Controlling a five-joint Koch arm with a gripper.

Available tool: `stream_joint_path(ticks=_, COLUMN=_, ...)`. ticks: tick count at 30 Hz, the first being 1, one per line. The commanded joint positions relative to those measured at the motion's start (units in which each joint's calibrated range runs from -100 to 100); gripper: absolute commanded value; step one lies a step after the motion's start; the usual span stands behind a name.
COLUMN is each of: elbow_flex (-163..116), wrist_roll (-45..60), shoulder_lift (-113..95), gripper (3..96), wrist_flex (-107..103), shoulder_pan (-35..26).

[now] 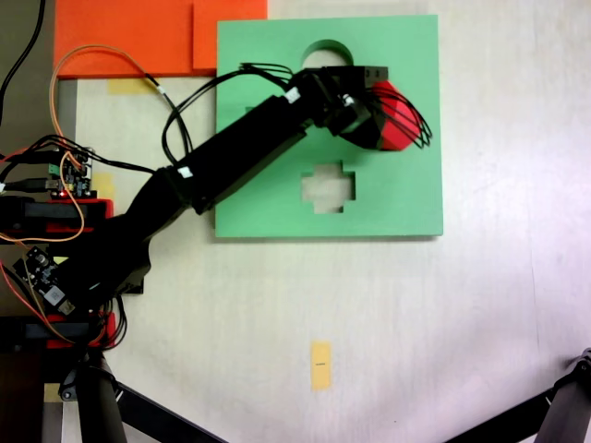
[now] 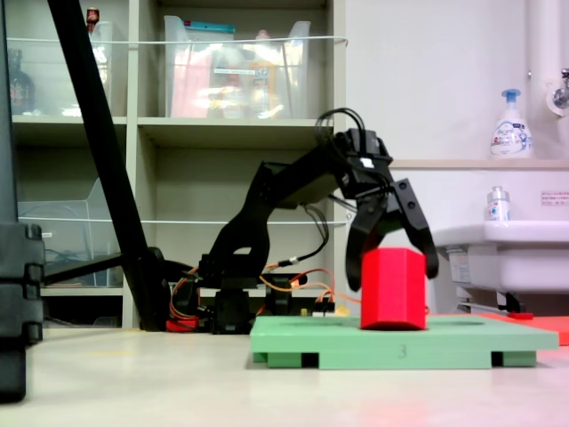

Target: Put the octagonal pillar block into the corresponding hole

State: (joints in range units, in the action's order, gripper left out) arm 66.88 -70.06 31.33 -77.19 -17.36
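1. The hand (image 2: 392, 267) is straddling the octagonal pillar block (image 2: 393, 289), its fingers spread on either side.
2. The block is standing upright on the green foam board (image 2: 444, 342), right of the cross-shaped cutout (image 1: 328, 185) in the first exterior view.

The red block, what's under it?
The red block stands on the green board, with the gripper fingers on either side of it. In the first exterior view the arm and block hide the board beneath, so any hole there can't be seen.
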Motion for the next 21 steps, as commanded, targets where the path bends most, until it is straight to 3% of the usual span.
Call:
stream_joint_path(ticks=1, elbow_flex=1.52, wrist_roll=-0.54, shoulder_lift=0.24, gripper=28.6, wrist_flex=3.67, shoulder_pan=0.20)
stream_joint_path(ticks=21, elbow_flex=1.52, wrist_roll=-3.81, shoulder_lift=-8.70, gripper=30.9, wrist_flex=-0.28, shoulder_pan=-2.00)
